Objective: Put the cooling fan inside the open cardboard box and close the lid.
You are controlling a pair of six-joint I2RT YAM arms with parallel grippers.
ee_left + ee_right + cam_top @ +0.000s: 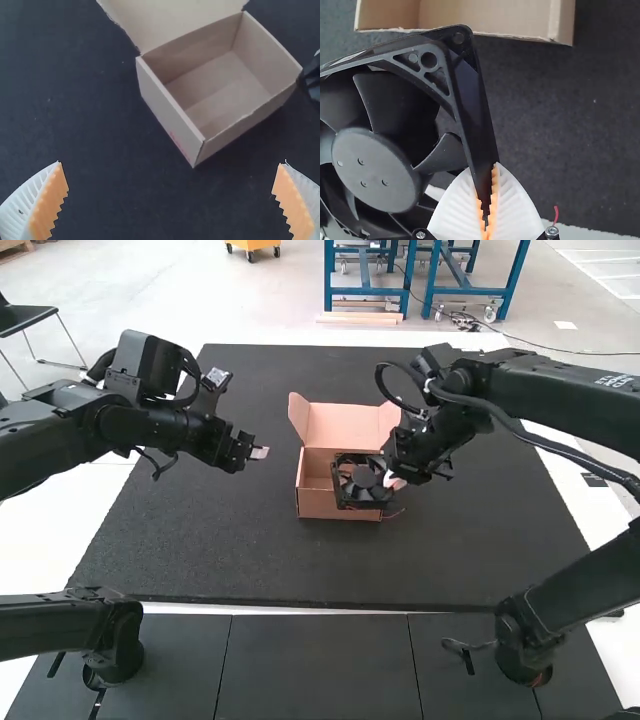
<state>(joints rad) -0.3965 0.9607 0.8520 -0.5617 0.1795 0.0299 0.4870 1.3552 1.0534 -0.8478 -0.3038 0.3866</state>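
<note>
The open cardboard box (pixel 320 495) sits mid-mat with its lid (pixel 340 425) standing up at the back. Its inside (pixel 220 95) is empty. The black cooling fan (pixel 362 482) hangs upright at the box's front right corner, raised off the mat. My right gripper (pixel 397 478) is shut on the fan's frame edge; the ribbed white fingers (pixel 510 210) pinch the thin black frame of the fan (pixel 395 150), with the box (pixel 465 15) just beyond. My left gripper (pixel 247 451) hovers left of the box, open, its orange-padded fingers (pixel 47 200) wide apart and holding nothing.
A black mat (pixel 200 540) covers the table, with white table surface (pixel 40 530) showing around it. A thin red wire (pixel 555 212) shows by the right gripper. The fan's dark edge (pixel 312 80) peeks in beside the box's right wall.
</note>
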